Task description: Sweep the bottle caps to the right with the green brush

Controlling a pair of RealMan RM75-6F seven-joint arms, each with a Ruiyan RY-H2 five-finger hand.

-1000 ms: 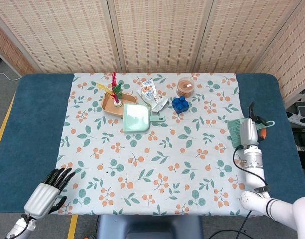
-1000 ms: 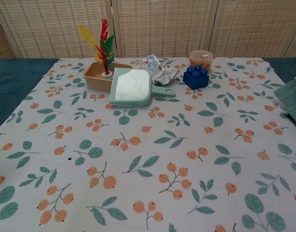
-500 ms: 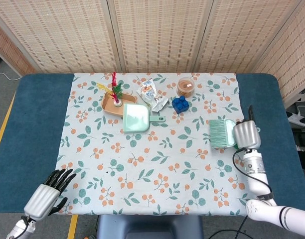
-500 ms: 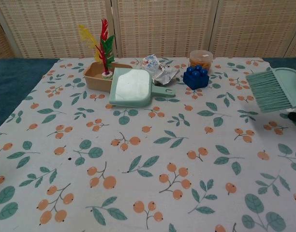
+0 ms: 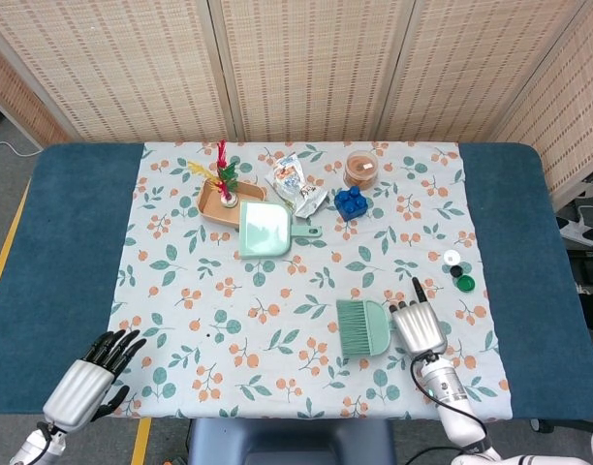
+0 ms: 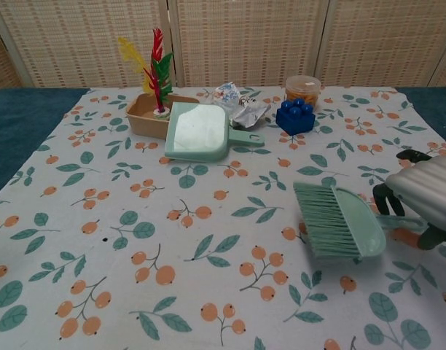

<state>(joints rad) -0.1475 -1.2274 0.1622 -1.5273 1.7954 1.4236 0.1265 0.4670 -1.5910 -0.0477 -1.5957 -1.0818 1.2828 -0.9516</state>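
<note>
My right hand (image 5: 419, 329) (image 6: 425, 195) grips the handle of the green brush (image 5: 362, 327) (image 6: 338, 220), which hangs low over the tablecloth at the front right, bristles pointing left. Three bottle caps lie near the cloth's right edge in the head view: a white cap (image 5: 452, 258), a black cap (image 5: 456, 272) and a green cap (image 5: 465, 284). They sit behind and to the right of the brush. The chest view does not show the caps. My left hand (image 5: 88, 366) hovers at the front left corner with fingers spread, holding nothing.
At the back of the floral tablecloth (image 5: 277, 291) sit a green dustpan (image 5: 265, 229) (image 6: 197, 132), a tan tray with feathers (image 5: 222, 199), a crumpled wrapper (image 5: 295, 183), a blue toy brick (image 5: 351, 202) (image 6: 295, 116) and an orange-lidded jar (image 5: 360, 168).
My right hand has carried the brush from the right edge of the cloth leftward and toward the front, uncovering the three caps. The left hand has hardly moved.
</note>
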